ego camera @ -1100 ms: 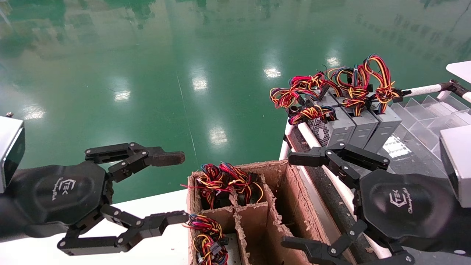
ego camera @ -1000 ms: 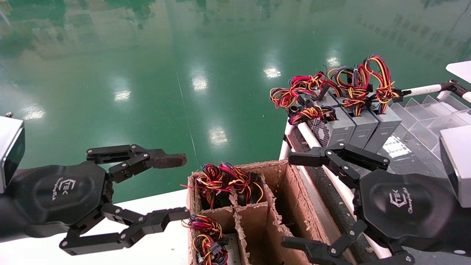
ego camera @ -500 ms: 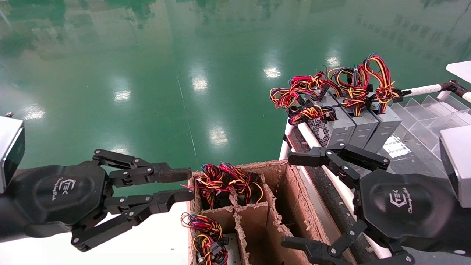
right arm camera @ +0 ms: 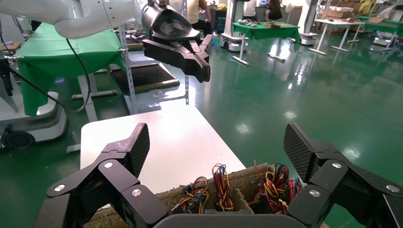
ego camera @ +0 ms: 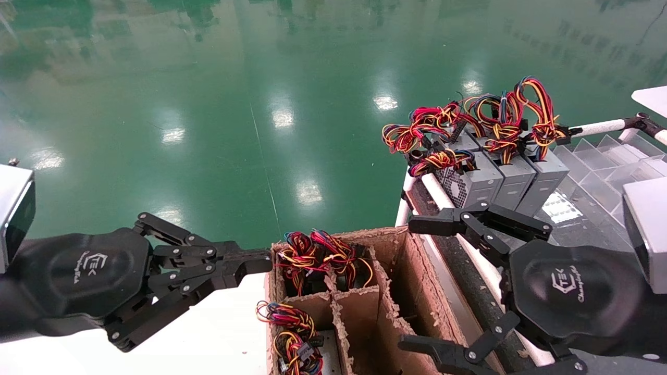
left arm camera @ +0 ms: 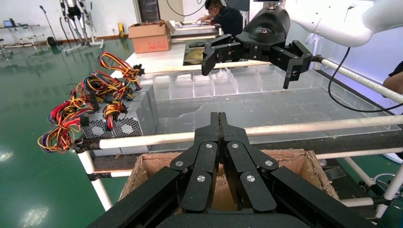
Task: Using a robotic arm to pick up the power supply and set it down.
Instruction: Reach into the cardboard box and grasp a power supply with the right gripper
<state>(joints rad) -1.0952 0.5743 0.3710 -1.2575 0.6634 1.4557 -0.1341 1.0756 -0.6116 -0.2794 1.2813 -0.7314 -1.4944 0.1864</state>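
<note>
1. The carton (ego camera: 365, 312), a worn cardboard box split into cells, sits nearest, between the two grippers.
2. The left gripper (ego camera: 260, 260) hangs at the carton's left rim, over the white table (ego camera: 208, 338), its fingers (left arm camera: 219, 128) clenched together on nothing.
3. The right gripper (ego camera: 417, 284) hovers over the carton's right edge and the rack rail (ego camera: 443, 192), spread wide and holding nothing.
4. Inside the carton's left cells, wire bundles (ego camera: 318, 258) poke up; the supplies under them are mostly hidden.
5. Beyond the carton, up and to its right, four power supplies (ego camera: 513, 179) stand close together, touching, on the rack, well apart from both grippers.
6. Their red-yellow-black wires (ego camera: 469, 125) pile on top, spilling toward the green floor (ego camera: 260, 104).
7. Clear bins (ego camera: 615, 156) lie just right of the supplies.
</note>
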